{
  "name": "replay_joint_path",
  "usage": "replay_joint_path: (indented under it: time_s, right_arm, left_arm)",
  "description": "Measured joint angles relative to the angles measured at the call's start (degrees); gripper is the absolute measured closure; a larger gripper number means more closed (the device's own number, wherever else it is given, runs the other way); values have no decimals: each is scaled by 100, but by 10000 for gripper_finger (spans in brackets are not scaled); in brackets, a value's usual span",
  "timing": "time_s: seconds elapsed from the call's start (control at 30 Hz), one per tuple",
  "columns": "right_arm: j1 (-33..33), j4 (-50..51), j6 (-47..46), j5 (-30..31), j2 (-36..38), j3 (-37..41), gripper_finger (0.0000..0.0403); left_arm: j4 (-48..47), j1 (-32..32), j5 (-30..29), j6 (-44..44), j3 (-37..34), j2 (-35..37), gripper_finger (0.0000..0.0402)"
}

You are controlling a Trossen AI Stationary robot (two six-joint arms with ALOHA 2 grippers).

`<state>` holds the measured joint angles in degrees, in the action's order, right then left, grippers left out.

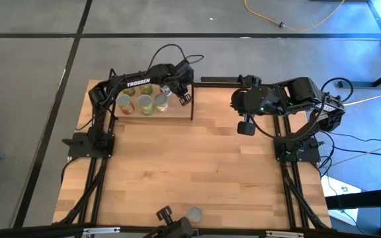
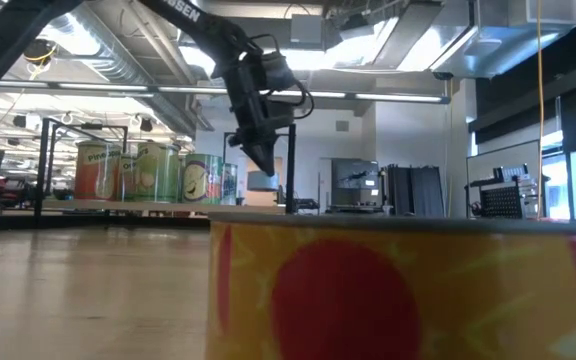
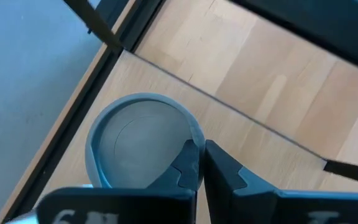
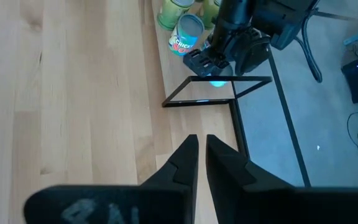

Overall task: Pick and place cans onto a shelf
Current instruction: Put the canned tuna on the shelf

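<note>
The shelf (image 1: 177, 111) stands at the table's far left, a light board in thin black posts. Several cans (image 1: 145, 104) stand upright on it in two rows; in the low view they show as yellow-green tins (image 2: 153, 170). My left gripper (image 1: 177, 92) is shut and points steeply down over the board's right part, its fingertips (image 3: 191, 163) close beside the rightmost can (image 3: 140, 144), which has a grey round top. My right gripper (image 1: 245, 125) is shut, holds nothing and hangs above the table's far right. Another can (image 1: 194, 213) stands at the near edge.
The can at the near edge fills the low view's foreground as an orange tin with a red spot (image 2: 408, 290). The shelf's black posts (image 4: 216, 93) rise around the board's right end. Bare tabletop (image 1: 197, 165) lies between the shelf and the near edge.
</note>
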<state>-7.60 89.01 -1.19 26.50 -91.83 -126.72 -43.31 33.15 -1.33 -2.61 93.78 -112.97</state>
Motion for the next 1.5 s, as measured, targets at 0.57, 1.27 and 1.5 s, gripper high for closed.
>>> replay_joint_path:
  time_s: [0.57,1.27,1.5]
  right_arm:
    - [0,0,-20,-4,0,0,368]
    - [0,0,-160,-15,0,0,368]
    - [0,0,-160,-15,0,0,368]
  left_arm:
    - [188,103,365,-109,-157,-17,379]
    - [173,105,188,-62,-155,-21,377]
    - [32,106,-68,-83,-197,-98,359]
